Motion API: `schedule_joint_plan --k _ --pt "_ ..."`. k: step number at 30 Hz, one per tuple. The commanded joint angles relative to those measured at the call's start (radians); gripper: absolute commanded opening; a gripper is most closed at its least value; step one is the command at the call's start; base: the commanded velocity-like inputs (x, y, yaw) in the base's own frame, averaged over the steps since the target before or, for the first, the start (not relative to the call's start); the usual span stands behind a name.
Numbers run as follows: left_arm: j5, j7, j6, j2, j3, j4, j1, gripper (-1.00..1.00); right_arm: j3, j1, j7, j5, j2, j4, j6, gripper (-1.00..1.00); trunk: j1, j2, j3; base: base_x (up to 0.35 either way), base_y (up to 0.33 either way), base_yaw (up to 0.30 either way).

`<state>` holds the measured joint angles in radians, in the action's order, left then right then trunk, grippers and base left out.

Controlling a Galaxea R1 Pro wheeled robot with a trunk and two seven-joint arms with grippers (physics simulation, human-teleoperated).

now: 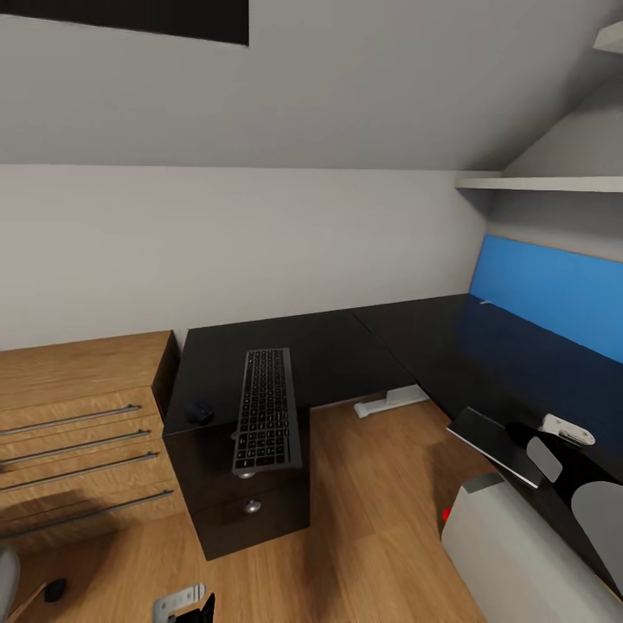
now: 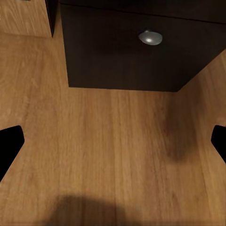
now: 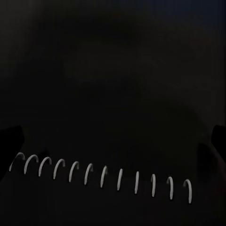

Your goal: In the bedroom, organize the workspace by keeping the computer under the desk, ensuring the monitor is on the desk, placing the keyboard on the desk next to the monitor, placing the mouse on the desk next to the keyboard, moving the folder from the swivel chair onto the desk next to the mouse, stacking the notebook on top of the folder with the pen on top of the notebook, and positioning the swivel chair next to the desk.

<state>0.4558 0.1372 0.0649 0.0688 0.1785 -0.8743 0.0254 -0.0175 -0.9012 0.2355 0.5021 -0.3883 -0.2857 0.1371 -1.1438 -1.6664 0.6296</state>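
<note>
A dark keyboard [image 1: 266,409] lies lengthwise on the black L-shaped desk [image 1: 346,350], its near end hanging over the front edge. Left of it sits a small black mouse [image 1: 200,414]. At the desk's right wing a flat dark notebook [image 1: 490,439] juts past the edge. My right arm [image 1: 567,431] reaches to it, and my right gripper [image 3: 113,141] hovers open over the dark cover, close to its white spiral binding [image 3: 103,176]. My left gripper [image 2: 113,141] hangs low and open above the wooden floor [image 2: 113,155], also visible low in the head view as left gripper [image 1: 192,608].
A wooden dresser [image 1: 78,433] with bar handles stands left of the desk. Below the keyboard is a black drawer unit [image 1: 251,506] with round knobs [image 2: 150,37]. A blue panel [image 1: 554,290] backs the right wing. A pale grey box [image 1: 519,554] and a small red thing [image 1: 446,516] sit at lower right.
</note>
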Motion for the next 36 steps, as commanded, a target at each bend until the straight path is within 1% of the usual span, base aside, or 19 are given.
schedule_joint_plan --k 1,12,18,19,20,33,36 --pt "0.010 0.010 0.005 0.002 0.007 0.000 0.001 1.00 0.001 0.001 0.004 0.010 0.000 0.016 0.006 1.00 0.000 0.000 0.001 -0.015 0.003 0.000" --pt "0.010 0.007 0.006 0.002 0.007 -0.001 0.001 1.00 0.000 0.001 0.002 0.010 0.000 0.014 0.000 1.00 0.000 0.000 0.001 -0.004 0.001 0.000" --pt "0.010 0.009 0.005 0.002 0.007 -0.001 0.001 1.00 0.004 0.001 -0.003 0.010 0.000 0.012 -0.048 1.00 0.000 0.000 0.001 0.000 0.000 0.000" --pt "0.010 0.009 0.004 0.002 0.007 0.000 0.001 1.00 0.005 0.001 -0.006 0.010 0.000 0.007 -0.059 1.00 0.000 0.000 0.001 0.000 0.000 0.000" --pt "0.010 0.012 0.004 0.002 0.007 0.000 0.001 1.00 0.007 0.001 -0.012 0.006 0.001 -0.021 -0.072 1.00 0.000 0.000 0.001 0.000 0.000 0.000" --pt "0.010 0.013 0.004 0.002 0.007 0.000 0.001 1.00 0.009 0.002 -0.015 0.004 0.006 -0.039 -0.079 1.00 0.000 0.000 0.001 0.001 0.000 0.000" --pt "0.010 0.013 0.008 -0.015 0.005 0.014 0.001 1.00 0.014 0.001 -0.015 -0.008 0.023 -0.041 -0.088 1.00 0.000 0.000 0.001 0.000 0.000 0.000"
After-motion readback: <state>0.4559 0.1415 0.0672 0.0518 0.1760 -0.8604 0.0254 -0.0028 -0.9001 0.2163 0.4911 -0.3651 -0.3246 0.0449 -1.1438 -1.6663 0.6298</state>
